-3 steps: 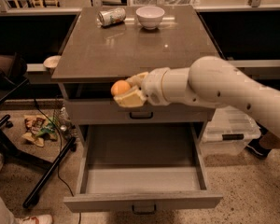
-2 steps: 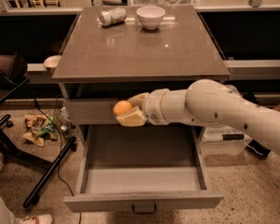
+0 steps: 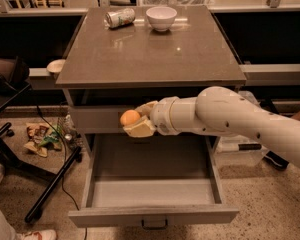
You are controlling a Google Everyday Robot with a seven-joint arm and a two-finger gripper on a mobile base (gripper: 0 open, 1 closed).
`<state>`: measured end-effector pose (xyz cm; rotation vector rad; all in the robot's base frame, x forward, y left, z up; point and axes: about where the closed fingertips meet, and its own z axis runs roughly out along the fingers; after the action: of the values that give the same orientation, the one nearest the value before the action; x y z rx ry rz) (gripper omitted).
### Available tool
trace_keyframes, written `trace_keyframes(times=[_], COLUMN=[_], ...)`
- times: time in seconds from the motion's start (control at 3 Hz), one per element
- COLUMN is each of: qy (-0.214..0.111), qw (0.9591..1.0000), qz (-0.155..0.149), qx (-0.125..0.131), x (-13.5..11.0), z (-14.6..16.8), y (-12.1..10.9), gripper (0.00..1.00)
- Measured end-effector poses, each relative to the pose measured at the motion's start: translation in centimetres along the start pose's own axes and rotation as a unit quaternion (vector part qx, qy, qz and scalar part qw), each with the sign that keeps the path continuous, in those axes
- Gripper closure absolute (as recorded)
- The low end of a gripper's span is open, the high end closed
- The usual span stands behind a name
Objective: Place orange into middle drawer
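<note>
Change: since the earlier frames we see the arm sink from the level of the worktop edge to just in front of the upper drawer front, carrying the fruit down with it.
Pincer: the pincer (image 3: 136, 119) is clenched on the orange (image 3: 129, 117), one cream finger above and behind the fruit and the other below it. We see both fingers pressed against it with no gap.
Orange: it sits at the very tip of the pincer, on its left end, with its round left face bare. It hangs in the air before the closed upper drawer front (image 3: 95, 119) and above the back left part of the middle drawer (image 3: 150, 186), and touches neither the drawer's floor nor its walls.
Middle drawer: pulled well out towards us, its grey floor bare, its low side walls and front rim in view, and a small dark handle (image 3: 154, 224) on its front.
Arm: the white arm (image 3: 230, 115) comes in from the lower right and lies almost level across the cabinet front, its wrist pointing left. Its thick rounded segment hides the right part of the upper drawer front.
Worktop: the worktop (image 3: 150, 59) carries a crushed can (image 3: 120, 18) lying on its side and a white bowl (image 3: 161, 18) just beside it, both at the far edge, well apart from the pincer.
</note>
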<state>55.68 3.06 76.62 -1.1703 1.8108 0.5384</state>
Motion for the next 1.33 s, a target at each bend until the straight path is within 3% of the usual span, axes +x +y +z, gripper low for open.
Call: trace_keyframes(times=[0.33, 0.67, 1.0, 1.33], qy=[0.009, 0.009, 0.011, 0.005], qw=[0.9993, 0.9966, 0.9939, 0.993], qz=[-0.027, -0.048, -0.047, -0.033], qx=[-0.024, -0.066, -0.099, -0.114], x=[2.5, 6.7, 10.8, 14.2], z=[1.8, 4.0, 6.1, 7.7], y=[0.4, 0.6, 1.0, 1.4], gripper=[1.0, 1.0, 1.0, 1.0])
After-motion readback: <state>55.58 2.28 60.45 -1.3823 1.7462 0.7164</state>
